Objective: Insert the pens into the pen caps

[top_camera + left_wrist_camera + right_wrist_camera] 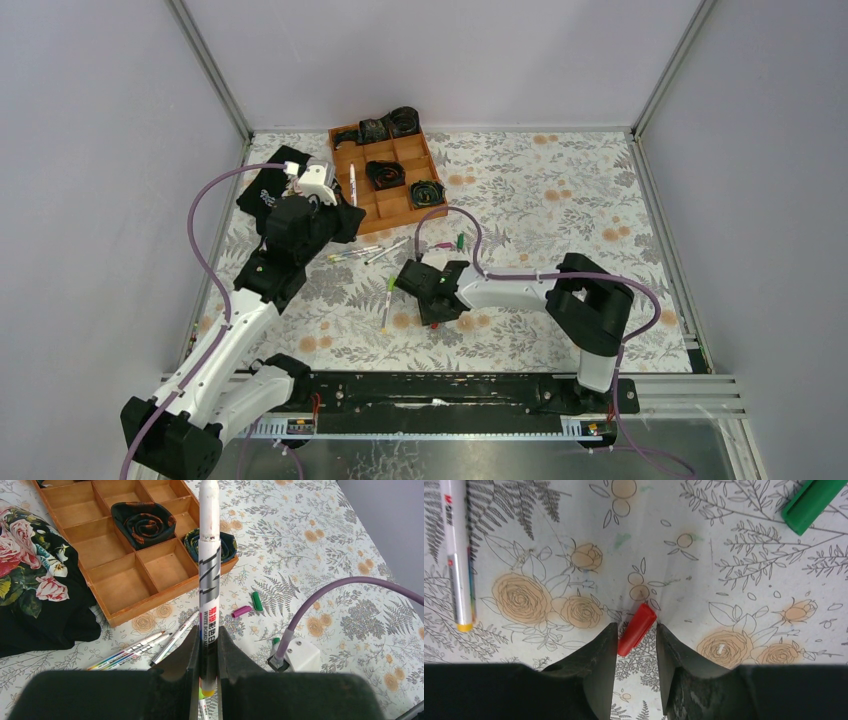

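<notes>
- Bright, even, diffuse light fills all views; shadows on the desk [560, 200] are soft and faint.
- The left gripper [207, 636] and right gripper [635, 630] are dark, underexposed and slightly blurred at the near edge.
- Lettering on the pen [209, 580] is crisp.

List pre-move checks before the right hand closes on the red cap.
1. Pen clamped in left hand: ok.
2. Red cap between fingers of right hand: ok.
3. Right hand open: ok.
4. Cap square to fingers: not ok, lies slanted.
5. Cap's open end: cannot tell.
6. Green cap, loose pen clear of the fingers: ok.
</notes>
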`<state>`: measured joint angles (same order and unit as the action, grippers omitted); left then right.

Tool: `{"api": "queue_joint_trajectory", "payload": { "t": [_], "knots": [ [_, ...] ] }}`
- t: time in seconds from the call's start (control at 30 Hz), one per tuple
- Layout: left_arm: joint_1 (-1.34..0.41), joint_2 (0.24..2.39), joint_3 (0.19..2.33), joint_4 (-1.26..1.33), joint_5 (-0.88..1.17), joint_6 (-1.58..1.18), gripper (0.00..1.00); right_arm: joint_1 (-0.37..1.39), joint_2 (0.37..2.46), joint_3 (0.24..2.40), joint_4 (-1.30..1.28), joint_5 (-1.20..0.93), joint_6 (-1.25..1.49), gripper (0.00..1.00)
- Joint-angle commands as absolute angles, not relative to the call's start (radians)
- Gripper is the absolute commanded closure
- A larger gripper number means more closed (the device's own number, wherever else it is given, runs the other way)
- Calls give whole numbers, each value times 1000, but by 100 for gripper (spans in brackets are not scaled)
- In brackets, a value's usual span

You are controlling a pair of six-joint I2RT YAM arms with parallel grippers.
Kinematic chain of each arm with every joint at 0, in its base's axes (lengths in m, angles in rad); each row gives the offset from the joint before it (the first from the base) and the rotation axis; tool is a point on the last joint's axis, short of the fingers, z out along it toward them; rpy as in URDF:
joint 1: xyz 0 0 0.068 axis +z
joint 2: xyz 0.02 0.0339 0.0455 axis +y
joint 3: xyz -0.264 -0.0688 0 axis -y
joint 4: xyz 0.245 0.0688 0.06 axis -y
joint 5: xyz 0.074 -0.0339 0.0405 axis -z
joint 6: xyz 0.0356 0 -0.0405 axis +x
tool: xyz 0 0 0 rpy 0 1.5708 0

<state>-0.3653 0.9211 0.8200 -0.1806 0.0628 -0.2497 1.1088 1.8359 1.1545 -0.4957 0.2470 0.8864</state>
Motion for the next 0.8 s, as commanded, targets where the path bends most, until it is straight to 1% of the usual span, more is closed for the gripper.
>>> {"api": "queue_joint_trajectory", "payload": {
  "t": [0.0,0.23,0.47,0.67,0.77],
  "knots": [
    [-363,923,815,-152,76,-259,100,1133,1849,1193,-581,302,898,61],
    [-363,916,813,-152,77,-261,100,1135,1855,1164,-558,286,918,69],
    [-362,910,812,-152,74,-261,100,1121,1893,1215,-578,344,881,68],
    [-362,904,810,-152,69,-260,100,1108,1893,1197,-551,313,880,68],
    [-361,902,809,-152,70,-261,100,1107,1886,1173,-530,297,883,72]
  ]
}}
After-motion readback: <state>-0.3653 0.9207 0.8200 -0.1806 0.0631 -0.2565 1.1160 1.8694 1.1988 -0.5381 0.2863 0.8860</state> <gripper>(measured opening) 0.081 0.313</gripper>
